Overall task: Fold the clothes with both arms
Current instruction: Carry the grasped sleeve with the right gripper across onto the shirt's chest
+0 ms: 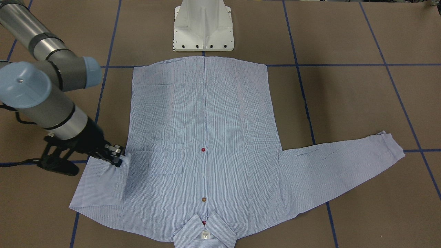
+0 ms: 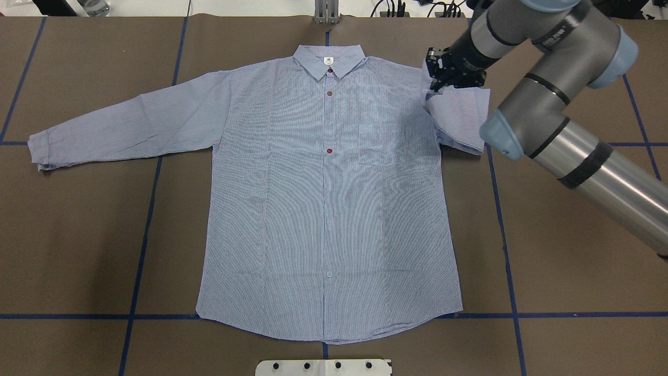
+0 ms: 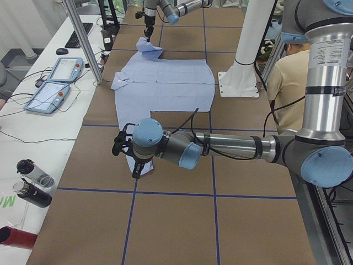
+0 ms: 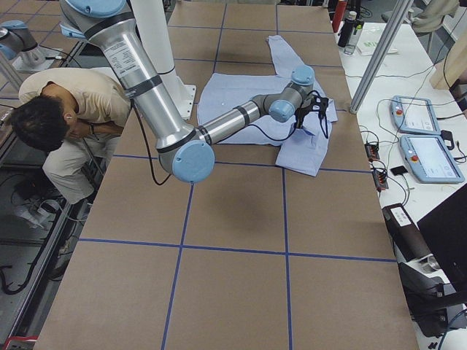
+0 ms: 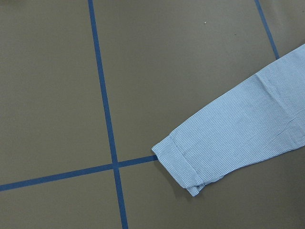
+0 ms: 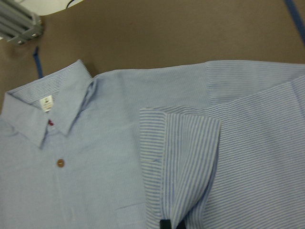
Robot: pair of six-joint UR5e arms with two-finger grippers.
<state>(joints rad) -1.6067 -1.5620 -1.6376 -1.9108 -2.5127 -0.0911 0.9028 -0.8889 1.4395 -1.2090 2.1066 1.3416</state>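
Cuff [image 5: 183, 164] of the sleeve on my L side shows in my L wrist cam. It lies flat on the brown table [image 5: 57, 95] w/ the sleeve stretched out full. L gripper [image 3: 126, 153] hovers over it. Can't tell if it's open or closed, since only a side cam catches it. Prob. parked there for the matching sleeve fold.

Mid-table, the shirt [image 2: 323, 183] lies face up and buttoned, collar [image 2: 327, 60] far from my base, hem near it. It's spread flat so folds land square.

On the R, my R gripper [image 1: 117, 155] is pinched closed on the other cuff [image 6: 181, 157], raised well off the cloth by the shoulder, sleeve doubled back on itself. I'd say it's held high to clear the body. Sleeve fold under way, rest not yet begun.
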